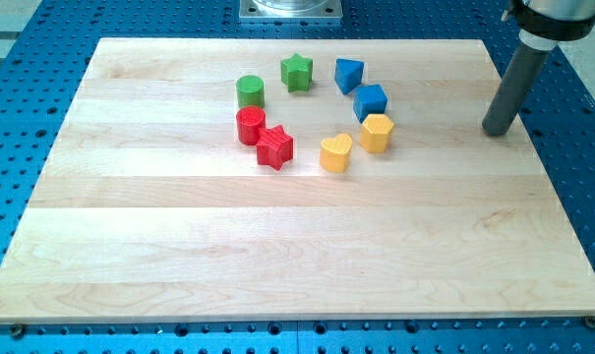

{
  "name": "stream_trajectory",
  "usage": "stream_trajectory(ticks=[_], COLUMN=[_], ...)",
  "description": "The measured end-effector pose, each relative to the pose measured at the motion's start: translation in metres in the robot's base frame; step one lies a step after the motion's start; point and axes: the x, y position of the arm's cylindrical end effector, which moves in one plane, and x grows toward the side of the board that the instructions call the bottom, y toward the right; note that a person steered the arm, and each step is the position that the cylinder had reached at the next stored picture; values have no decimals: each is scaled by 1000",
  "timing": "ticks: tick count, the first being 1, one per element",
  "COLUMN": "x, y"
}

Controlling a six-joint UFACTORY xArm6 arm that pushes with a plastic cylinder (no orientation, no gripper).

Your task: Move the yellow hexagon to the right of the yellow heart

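Observation:
The yellow hexagon (377, 132) sits on the wooden board, up and to the right of the yellow heart (335, 152), almost touching it. The hexagon also touches the blue cube (370, 101) just above it. My tip (496, 131) is at the board's right edge, well to the right of the hexagon and level with it, touching no block.
A blue block (348, 74), a green star (297, 72) and a green cylinder (250, 91) lie above. A red cylinder (250, 125) and a red star (274, 147) lie to the left. The board (277, 246) rests on a blue perforated table.

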Motion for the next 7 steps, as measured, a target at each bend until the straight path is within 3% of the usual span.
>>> stream_trajectory(ticks=[3,4,6,7], x=[3,-28,-7,29], y=[22,-8,-190,-190])
